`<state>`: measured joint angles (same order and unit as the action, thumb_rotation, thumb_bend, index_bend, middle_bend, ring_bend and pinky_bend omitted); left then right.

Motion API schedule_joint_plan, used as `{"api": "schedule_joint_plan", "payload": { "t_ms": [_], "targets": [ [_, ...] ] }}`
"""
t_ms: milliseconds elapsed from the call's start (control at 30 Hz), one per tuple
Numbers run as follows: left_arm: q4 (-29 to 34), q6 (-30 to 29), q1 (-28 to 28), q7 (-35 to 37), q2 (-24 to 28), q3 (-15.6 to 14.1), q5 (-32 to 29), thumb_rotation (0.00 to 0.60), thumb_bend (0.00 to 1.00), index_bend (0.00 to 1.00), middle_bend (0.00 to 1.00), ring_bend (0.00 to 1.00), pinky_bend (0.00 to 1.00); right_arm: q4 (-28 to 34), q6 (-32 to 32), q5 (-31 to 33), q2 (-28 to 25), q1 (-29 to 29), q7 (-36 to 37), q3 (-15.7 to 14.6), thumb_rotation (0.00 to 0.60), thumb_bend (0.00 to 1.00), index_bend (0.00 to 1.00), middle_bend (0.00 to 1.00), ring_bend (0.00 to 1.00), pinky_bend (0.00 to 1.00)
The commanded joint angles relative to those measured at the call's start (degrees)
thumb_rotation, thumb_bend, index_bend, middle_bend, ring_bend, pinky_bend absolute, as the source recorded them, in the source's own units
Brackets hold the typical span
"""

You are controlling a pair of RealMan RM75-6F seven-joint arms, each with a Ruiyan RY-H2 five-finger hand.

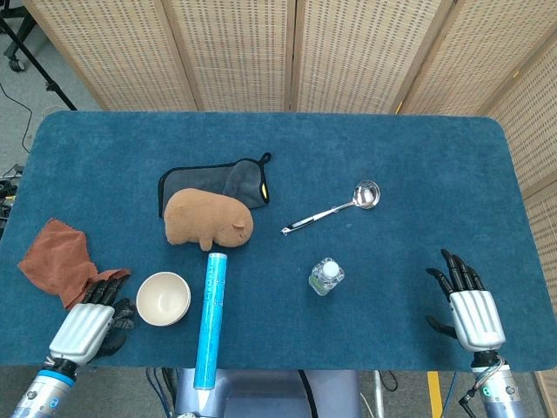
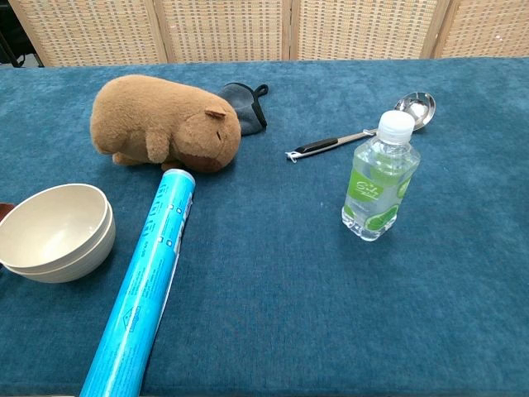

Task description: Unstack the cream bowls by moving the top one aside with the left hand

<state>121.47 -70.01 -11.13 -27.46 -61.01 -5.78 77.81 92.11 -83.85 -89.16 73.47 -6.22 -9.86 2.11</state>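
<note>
Two cream bowls (image 1: 164,299) sit nested one inside the other near the table's front left; the chest view shows both rims of the stacked bowls (image 2: 56,231). My left hand (image 1: 87,320) lies just left of them at the table's front edge, a small gap away, holding nothing, its dark fingers pointing up the table. My right hand (image 1: 467,306) rests at the front right with fingers spread, empty. Neither hand shows in the chest view.
A blue tube (image 1: 211,318) lies lengthwise right beside the bowls. A brown plush animal (image 1: 209,219) and a grey mitt (image 1: 218,181) lie behind them. A rust cloth (image 1: 59,261) is at the left, a water bottle (image 1: 326,276) and a ladle (image 1: 335,209) toward the middle.
</note>
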Motion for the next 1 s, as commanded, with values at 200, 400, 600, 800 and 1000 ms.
{"api": "schedule_joint_plan", "payload": {
  "t_ms": [200, 400, 600, 800, 1000],
  "targets": [
    [-2.13, 0.17, -0.61, 0.61, -2.14, 0.63, 0.39, 0.6, 0.32, 0.37, 0.01, 0.0, 0.04, -0.01, -0.06, 0.08, -0.04, 0.01, 0.08, 0.01, 0.6, 0.16, 0.22, 0.0, 0.0, 0.15],
    [-3.3, 0.41, -0.92, 0.6, -3.61, 0.87, -0.01, 0.6, 0.32, 0.37, 0.01, 0.0, 0.04, -0.01, -0.03, 0.15, -0.03, 0.0, 0.06, 0.01, 0.6, 0.16, 0.22, 0.0, 0.0, 0.15],
    [-5.1, 0.43, -1.14, 0.58, -6.07, 0.94, 0.55, 0.6, 0.32, 0.37, 0.02, 0.0, 0.04, -0.09, 0.0, 0.31, 0.03, -0.01, -0.02, 0.05, 0.6, 0.16, 0.22, 0.0, 0.0, 0.15],
    [-7.31, -0.84, -1.0, -0.63, -8.59, 1.05, 2.24, 0.6, 0.32, 0.38, 0.02, 0.0, 0.04, -0.17, 0.0, 0.52, 0.06, -0.02, -0.03, 0.14, 0.6, 0.16, 0.22, 0.0, 0.0, 0.15],
    [-9.03, -2.27, -0.77, -2.41, -10.29, 1.01, 4.15, 0.6, 0.32, 0.38, 0.02, 0.0, 0.04, -0.14, -0.03, 0.55, 0.02, -0.02, 0.09, 0.16, 0.6, 0.16, 0.22, 0.0, 0.0, 0.15]
  ]
}}
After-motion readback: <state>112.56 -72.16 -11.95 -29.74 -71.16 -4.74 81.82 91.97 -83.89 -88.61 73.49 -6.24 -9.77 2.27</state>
